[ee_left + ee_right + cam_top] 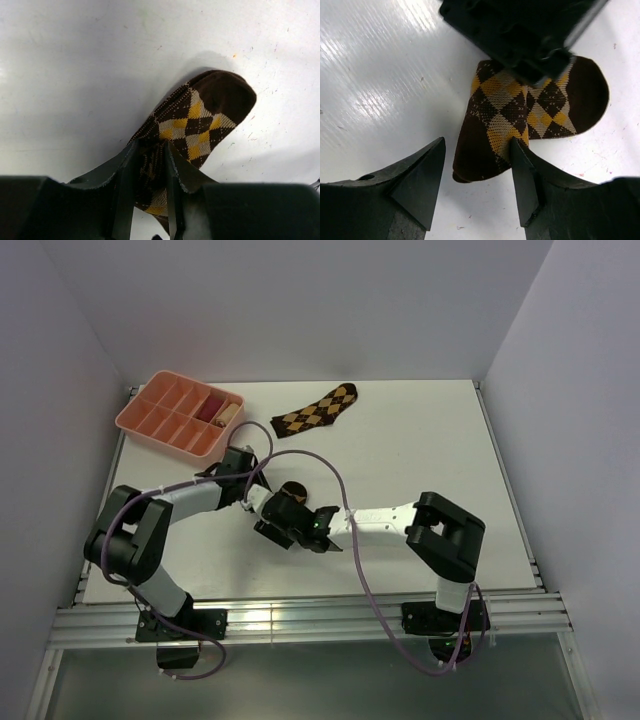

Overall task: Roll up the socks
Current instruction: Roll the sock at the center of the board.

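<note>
One dark brown argyle sock (318, 409) lies flat at the back middle of the table. The second argyle sock (200, 117) is folded at the table's middle, mostly hidden under the grippers in the top view (291, 489). My left gripper (150, 172) is shut on this sock's middle, its toe sticking out beyond the fingers. My right gripper (477, 172) is open just before the sock's folded end (490, 145), its right finger touching the fabric. The left gripper's body shows at the top of the right wrist view.
A pink divided tray (150, 420) stands at the back left, with a reddish roll (212, 406) and a beige roll (230, 413) in its compartments. Purple cables loop over the table between the arms.
</note>
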Available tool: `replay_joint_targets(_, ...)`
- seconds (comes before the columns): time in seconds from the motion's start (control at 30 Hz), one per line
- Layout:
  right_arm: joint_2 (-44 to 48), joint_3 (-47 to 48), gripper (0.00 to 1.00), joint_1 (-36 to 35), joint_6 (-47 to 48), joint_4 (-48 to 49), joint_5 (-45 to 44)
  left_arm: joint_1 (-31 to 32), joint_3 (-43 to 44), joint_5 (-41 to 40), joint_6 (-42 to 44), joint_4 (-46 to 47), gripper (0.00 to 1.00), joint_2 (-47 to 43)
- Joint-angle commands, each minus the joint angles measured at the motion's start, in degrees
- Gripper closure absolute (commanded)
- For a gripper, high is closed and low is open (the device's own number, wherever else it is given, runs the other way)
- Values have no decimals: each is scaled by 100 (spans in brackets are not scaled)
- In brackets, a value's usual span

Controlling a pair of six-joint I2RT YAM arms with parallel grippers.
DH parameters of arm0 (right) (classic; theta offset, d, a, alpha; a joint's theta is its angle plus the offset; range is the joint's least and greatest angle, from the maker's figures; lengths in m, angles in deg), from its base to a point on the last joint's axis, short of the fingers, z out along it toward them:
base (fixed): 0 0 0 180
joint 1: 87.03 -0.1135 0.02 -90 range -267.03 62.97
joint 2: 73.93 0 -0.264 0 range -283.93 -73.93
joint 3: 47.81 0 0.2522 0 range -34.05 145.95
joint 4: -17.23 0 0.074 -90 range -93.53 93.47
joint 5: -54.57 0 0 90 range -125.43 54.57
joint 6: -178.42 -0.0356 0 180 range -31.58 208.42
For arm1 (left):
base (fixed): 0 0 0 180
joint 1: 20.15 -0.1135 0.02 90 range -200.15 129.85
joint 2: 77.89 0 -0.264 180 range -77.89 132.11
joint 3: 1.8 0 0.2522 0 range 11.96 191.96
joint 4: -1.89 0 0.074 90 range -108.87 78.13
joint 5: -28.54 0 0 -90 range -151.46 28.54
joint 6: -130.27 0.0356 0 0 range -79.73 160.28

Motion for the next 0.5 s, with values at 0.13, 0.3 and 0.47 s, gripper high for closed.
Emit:
replay_joint_targets(0.13, -432, -19, 39, -108, 149, 267, -330, -59, 278, -40, 499, -519, 68, 485)
replay_joint_targets(0.3, -784, 95, 41, -143, 202, 259, -558, -59, 436, 153, 674, -572, 69, 661)
replay_joint_targets(0.47, -856, 78, 57, -135, 158, 285, -384, -59, 577, 364, 859, -598, 68, 767)
